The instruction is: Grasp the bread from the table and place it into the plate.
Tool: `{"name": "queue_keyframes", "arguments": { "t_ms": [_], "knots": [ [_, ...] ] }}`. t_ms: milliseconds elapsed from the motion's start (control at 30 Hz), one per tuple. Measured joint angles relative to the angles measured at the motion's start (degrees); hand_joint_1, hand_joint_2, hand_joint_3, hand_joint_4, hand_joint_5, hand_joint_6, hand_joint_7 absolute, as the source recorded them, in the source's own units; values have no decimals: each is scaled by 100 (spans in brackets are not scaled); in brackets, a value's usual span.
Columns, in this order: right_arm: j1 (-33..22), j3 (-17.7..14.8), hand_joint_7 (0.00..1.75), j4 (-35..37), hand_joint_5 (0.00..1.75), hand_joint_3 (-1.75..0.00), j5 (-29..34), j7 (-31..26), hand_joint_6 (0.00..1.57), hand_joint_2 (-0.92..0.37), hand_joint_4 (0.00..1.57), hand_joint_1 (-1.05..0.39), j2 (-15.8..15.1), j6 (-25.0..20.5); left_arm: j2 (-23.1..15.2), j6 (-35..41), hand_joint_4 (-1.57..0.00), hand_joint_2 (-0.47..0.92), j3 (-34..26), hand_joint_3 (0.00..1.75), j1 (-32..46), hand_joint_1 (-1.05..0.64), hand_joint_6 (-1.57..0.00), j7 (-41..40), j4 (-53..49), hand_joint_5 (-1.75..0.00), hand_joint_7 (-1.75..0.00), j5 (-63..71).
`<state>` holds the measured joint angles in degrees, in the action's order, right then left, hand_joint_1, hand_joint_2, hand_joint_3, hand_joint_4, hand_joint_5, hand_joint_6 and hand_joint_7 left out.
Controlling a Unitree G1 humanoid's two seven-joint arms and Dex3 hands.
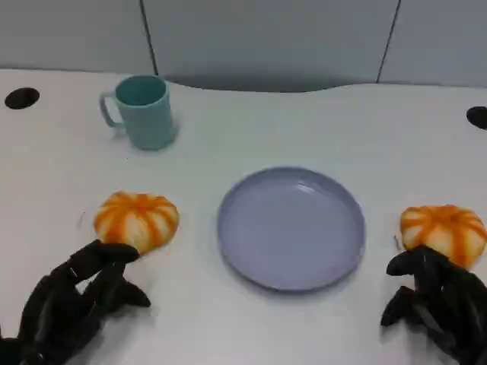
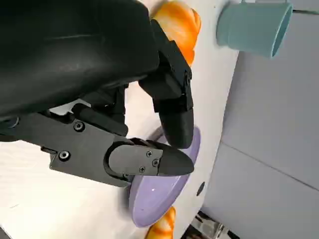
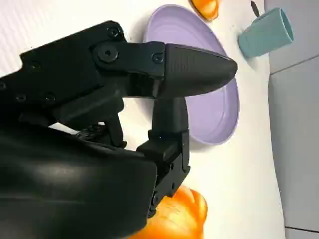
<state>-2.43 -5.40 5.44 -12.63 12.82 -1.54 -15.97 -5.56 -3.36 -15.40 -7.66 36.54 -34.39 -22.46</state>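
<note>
both hands (image 1: pixel 72 304) (image 1: pixel 434 300) are spread empty at the lower corners; each bread roll (image 1: pixel 137 220) (image 1: pixel 444 233) should be enclosed from above before the plate (image 1: pixel 291 227).

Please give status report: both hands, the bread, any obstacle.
Left robot hand open, beside left bread. Right robot hand open, just short of right bread. Both breads on table, purple plate empty. Teal mug far back, nothing in the way.
</note>
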Motion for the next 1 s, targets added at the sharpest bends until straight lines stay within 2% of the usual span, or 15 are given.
{"name": "queue_keyframes", "arguments": {
  "t_ms": [167, 267, 333, 367, 400, 433, 533, 567, 633, 700, 800, 900, 1000],
  "knots": [
    [-17, 27, 168, -4, 175, -58, 54, -31, 43, -92, 60, -36, 10, 39, -1, -36, -54, 92, -2, 30, 1, -55, -55, -1, 7, -153, -109, 6],
    [-22, 67, 168, -2, 175, -58, 70, -23, 43, -92, 59, -35, 10, 67, -14, -617, -44, 92, 26, 23, 6, -55, -50, 2, 17, -154, -111, 169],
    [-22, 75, 168, -2, 175, -58, 71, -33, 43, -92, 59, -36, 14, 67, -74, -1092, -31, 92, 118, 22, 5, -56, -40, -35, 141, -149, -101, 457],
    [-21, 77, 168, -2, 175, -58, 70, -37, 43, -92, 60, -36, 18, 67, -172, -1378, -28, 92, 225, 20, 2, -56, -38, -113, 251, -140, -87, 726],
    [-21, 78, 168, 2, 175, -59, 63, -37, 43, -92, 60, -35, 21, 68, -288, -1679, -28, 92, 331, 18, -8, -56, -40, -235, 358, -128, -64, 1050],
    [-19, 75, 169, 12, 175, -59, 54, -24, 43, -92, 60, -35, 22, 77, -463, -1999, -28, 92, 459, 18, -41, -56, -41, -427, 453, -124, -56, 1463],
    [-12, 71, 169, 35, 175, -56, 40, 6, 42, -92, 60, -36, 29, 93, -886, -2634, -19, 92, 742, 11, -174, -59, -42, -1095, 681, -85, -15, 2632],
    [-11, 74, 169, 35, 175, -56, 49, -2, 42, -92, 60, -35, 39, 92, -1034, -2770, -16, 92, 856, 9, -228, -62, -40, -1388, 754, -71, -8, 3134],
    [-5, 87, 169, 34, 175, -56, 56, -20, 42, -92, 60, -35, 67, 92, -1329, -2851, -13, 92, 1079, 4, -308, -65, -35, -1880, 992, -48, -2, 4114],
    [-2, 95, 168, 33, 175, -55, 57, -34, 41, -92, 60, -36, 101, 93, -1649, -2785, -4, 90, 1338, 2, -387, -67, -25, -2251, 1343, -34, 0, 5101],
    [4, 103, 169, 34, 175, -56, 62, -50, 42, -92, 61, -36, 115, 96, -2144, -2315, 0, 89, 1762, 0, -693, -73, -14, -2433, 2009, -14, -1, 6336],
    [11, 130, 169, 37, 175, -58, 66, -51, 41, -92, 60, -35, 116, 99, -2354, -1777, 0, 88, 2076, 0, -1021, -75, -11, -2404, 2323, -3, -1, 6886],
    [16, 145, 170, 34, 175, -58, 63, -50, 41, -92, 60, -36, 115, 97, -2416, -1515, 0, 89, 2461, 0, -1278, -80, -9, -2344, 2186, 0, -1, 7150]
  ]
}}
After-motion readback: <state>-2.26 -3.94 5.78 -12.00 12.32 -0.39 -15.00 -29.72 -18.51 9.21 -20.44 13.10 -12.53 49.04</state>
